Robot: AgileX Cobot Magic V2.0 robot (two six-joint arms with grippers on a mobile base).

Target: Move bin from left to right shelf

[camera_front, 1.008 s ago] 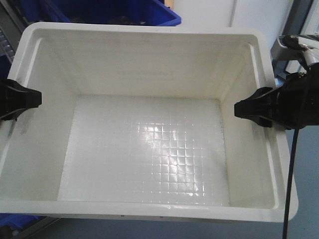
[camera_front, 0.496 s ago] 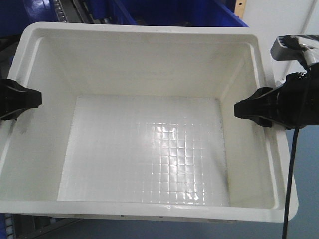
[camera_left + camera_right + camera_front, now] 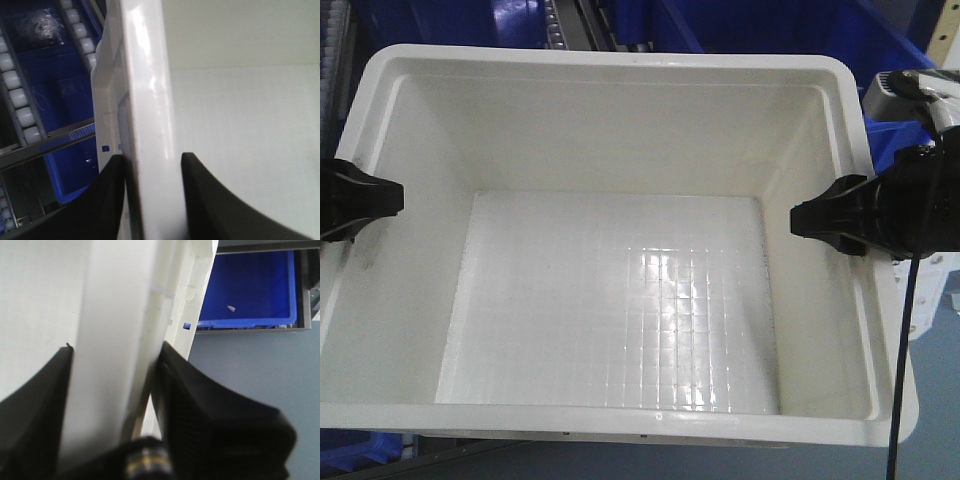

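Observation:
A large white plastic bin [image 3: 620, 300] with a gridded floor fills the front view, held between both arms. My left gripper [image 3: 360, 200] is shut on the bin's left wall; in the left wrist view [image 3: 150, 165] its two black fingers straddle the white rim [image 3: 150, 100]. My right gripper [image 3: 830, 220] is shut on the bin's right wall; in the right wrist view [image 3: 115, 360] its fingers clamp the rim [image 3: 120, 300]. The bin is empty.
Blue bins [image 3: 770, 25] and a roller shelf track [image 3: 570, 25] lie behind the white bin. In the left wrist view, white rollers [image 3: 15, 85] and a blue bin [image 3: 65, 90] are below. In the right wrist view, a blue bin [image 3: 250, 285] sits on a shelf above grey floor [image 3: 260, 370].
The background behind the bin has slid to the right: the blue bins and roller track have shifted, so the held bin and both arms are turning or moving. Both grips are unchanged.

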